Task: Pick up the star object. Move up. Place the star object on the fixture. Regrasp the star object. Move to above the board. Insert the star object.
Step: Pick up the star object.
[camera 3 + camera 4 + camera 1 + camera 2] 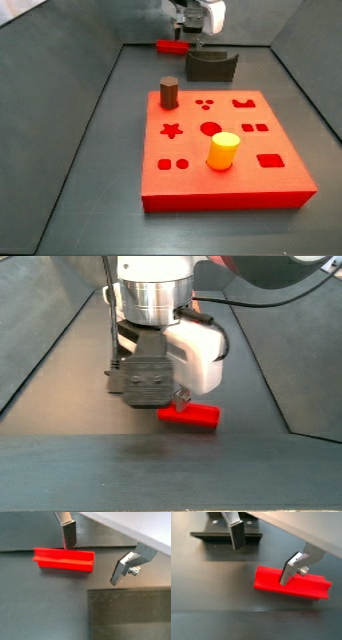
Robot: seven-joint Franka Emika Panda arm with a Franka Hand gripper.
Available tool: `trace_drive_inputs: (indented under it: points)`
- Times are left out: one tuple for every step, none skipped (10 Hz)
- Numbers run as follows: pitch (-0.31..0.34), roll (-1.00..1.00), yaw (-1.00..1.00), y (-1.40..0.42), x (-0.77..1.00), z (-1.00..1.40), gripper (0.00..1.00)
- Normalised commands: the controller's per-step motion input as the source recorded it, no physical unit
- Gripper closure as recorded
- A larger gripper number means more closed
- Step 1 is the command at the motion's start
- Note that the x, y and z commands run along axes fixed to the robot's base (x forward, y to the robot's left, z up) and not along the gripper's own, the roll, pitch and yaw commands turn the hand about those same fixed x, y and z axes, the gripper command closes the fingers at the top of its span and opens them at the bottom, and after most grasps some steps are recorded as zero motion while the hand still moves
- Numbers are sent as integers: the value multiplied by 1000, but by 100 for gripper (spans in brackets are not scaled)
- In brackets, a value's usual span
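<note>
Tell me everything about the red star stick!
The star object is a bright red, plastic-looking peg with ridges running along it. It lies flat on its side on the dark floor, near the fixture and off the board. The gripper hangs open above it, one finger over it and the other past its end, not squeezing it.

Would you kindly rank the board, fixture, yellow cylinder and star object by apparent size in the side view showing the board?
1. board
2. fixture
3. yellow cylinder, near the camera, so unsure against the fixture
4. star object, farthest, below the gripper

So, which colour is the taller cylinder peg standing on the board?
Yellow: the cylinder peg on the board, clearest in a side view. The pincer hangs behind.
</note>
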Motion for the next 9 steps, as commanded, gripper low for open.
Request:
trace_drive_inputs:
  points:
    - [9,-37,-1000,0,0,-77,0]
    - [4,-37,-1000,0,0,-74,0]
    - [0,-36,-1000,0,0,-46,0]
    - [0,-50,-1000,0,0,0,0]
    - [-11,-86,-1000,-20,0,0,0]
    - [-129,-97,-980,-14,0,-303,0]
    - [-23,-49,0,11,0,0,0]
    - [-239,-117,-340,340,-540,-649,0]
    - [-179,-77,-503,266,-629,-780,0]
